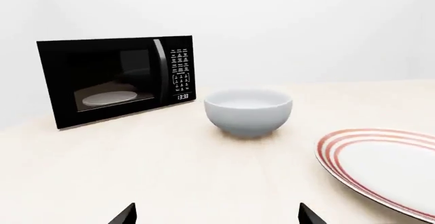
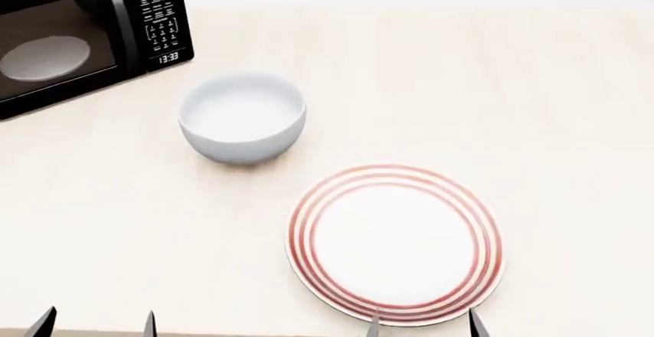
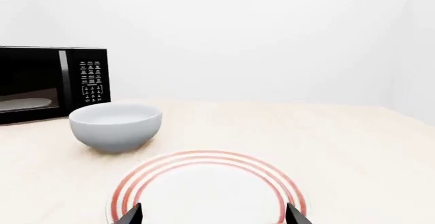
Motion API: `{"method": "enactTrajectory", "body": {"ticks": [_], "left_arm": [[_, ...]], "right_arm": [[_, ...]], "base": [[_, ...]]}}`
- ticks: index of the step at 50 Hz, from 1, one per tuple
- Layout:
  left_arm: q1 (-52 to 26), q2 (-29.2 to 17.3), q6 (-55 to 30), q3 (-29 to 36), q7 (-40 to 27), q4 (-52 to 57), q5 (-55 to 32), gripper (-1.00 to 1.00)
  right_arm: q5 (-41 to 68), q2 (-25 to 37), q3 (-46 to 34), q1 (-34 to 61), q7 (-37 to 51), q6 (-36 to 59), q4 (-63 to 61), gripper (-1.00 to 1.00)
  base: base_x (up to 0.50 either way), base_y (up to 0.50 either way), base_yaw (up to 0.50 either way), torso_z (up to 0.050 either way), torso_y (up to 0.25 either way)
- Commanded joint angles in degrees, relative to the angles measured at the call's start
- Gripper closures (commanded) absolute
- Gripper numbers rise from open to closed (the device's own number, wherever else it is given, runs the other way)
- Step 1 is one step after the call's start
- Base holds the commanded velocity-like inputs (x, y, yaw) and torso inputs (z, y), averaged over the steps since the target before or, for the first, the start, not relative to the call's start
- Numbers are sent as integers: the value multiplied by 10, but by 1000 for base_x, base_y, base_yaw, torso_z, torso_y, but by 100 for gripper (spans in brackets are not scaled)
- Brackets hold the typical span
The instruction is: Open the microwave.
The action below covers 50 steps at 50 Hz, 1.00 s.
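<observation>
Microwave (image 2: 87,34) sits up at about 10 o'clock in our head view, back-left corner of the table (image 2: 572,99), door shut, well apart from both arms. Its vertical handle (image 1: 160,70) runs straight up and down between the glass door and the keypad (image 1: 181,71), so we'd need to come at it sideways and pull toward us. Our left gripper (image 2: 98,325) is clearly the nearer one; its jaws are spread and empty. Right gripper (image 2: 424,328) is spread too, hovering at the striped plate's (image 2: 394,237) near rim. White bowl (image 2: 242,115) sits just right of the straight line from left gripper to handle, so watch that.
</observation>
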Motion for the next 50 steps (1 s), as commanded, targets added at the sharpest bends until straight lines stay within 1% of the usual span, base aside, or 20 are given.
{"method": "enactTrajectory", "body": {"ticks": [1, 12, 50], "left_arm": [[-1, -9, -2, 10, -11, -1, -5, -100], [-4, -16, -3, 19, -21, -5, -9, -100], [-6, -36, 2, 43, -47, -6, -19, -100]], "right_arm": [[3, 8, -16, 1, 8, -2, 1, -100], [7, 14, -24, 3, 19, -11, 0, -100], [27, 37, -49, 6, 34, -17, 6, -100]], "base": [[82, 293, 0, 0, 0], [85, 307, 0, 0, 0], [106, 377, 0, 0, 0]]}}
